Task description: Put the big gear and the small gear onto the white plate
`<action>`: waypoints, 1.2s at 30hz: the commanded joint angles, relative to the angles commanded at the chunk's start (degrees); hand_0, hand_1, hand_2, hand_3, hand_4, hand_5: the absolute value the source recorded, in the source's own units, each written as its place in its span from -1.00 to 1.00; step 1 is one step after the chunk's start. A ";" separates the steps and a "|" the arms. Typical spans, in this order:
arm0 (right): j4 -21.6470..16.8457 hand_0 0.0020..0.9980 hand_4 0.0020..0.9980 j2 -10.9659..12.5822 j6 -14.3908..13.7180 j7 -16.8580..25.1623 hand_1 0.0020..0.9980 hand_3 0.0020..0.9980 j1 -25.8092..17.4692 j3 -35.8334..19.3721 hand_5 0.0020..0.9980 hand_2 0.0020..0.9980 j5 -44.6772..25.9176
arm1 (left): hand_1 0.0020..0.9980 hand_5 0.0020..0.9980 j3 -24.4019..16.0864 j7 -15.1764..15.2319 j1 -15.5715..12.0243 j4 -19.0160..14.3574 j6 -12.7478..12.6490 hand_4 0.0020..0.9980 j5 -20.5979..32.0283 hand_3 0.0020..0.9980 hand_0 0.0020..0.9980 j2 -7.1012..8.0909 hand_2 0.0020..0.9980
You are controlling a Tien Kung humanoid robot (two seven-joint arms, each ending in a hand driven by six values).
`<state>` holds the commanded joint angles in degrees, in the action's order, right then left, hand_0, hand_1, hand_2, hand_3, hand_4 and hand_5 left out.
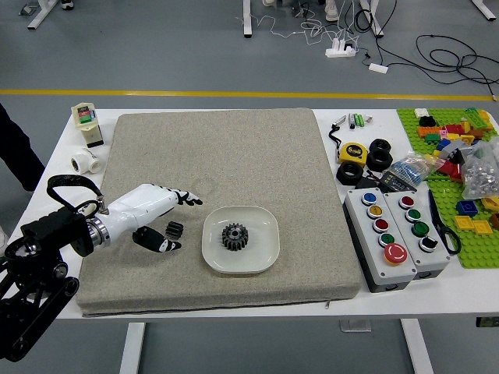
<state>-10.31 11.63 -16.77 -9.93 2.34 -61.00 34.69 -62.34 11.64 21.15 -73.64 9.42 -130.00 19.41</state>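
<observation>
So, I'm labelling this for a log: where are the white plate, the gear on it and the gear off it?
White plate (263, 238): head view, bare inside.
Gear on plate (235, 237): head view, centre of its face.
Gear off plate (174, 231): head view, its visible middle.
</observation>
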 joint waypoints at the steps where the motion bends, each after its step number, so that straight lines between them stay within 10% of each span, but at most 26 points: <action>1: 0.00 0.23 0.52 -0.01 0.00 -0.01 0.22 0.14 -0.01 0.01 0.47 0.39 0.00 | 0.23 -0.89 0.07 -0.01 -0.01 0.23 -0.23 0.47 0.00 0.26 -0.03 0.03 0.32; 2: 0.00 0.22 0.52 -0.03 0.00 -0.04 0.22 0.14 -0.04 0.10 0.47 0.39 -0.08 | 0.00 -1.00 0.24 -0.05 -0.01 1.03 -0.60 0.12 0.00 0.16 -0.20 0.07 0.05; 14: 0.00 0.22 0.53 -0.06 0.05 -0.09 0.22 0.14 -0.11 0.34 0.47 0.39 -0.25 | -0.11 -1.00 0.83 -0.08 -0.23 4.02 -1.47 -0.17 0.00 0.11 -0.32 0.12 -0.03; 36: 0.00 0.22 0.53 0.03 0.11 0.04 0.21 0.14 0.27 0.20 0.47 0.39 -0.52 | -0.25 -1.00 0.26 -0.24 0.01 -0.21 -5.78 -0.17 0.00 0.07 -0.39 -0.36 -0.15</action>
<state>-10.31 11.66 -16.66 -9.89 2.61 -60.80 34.16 -62.08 11.39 21.16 -73.85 3.64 -130.00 19.05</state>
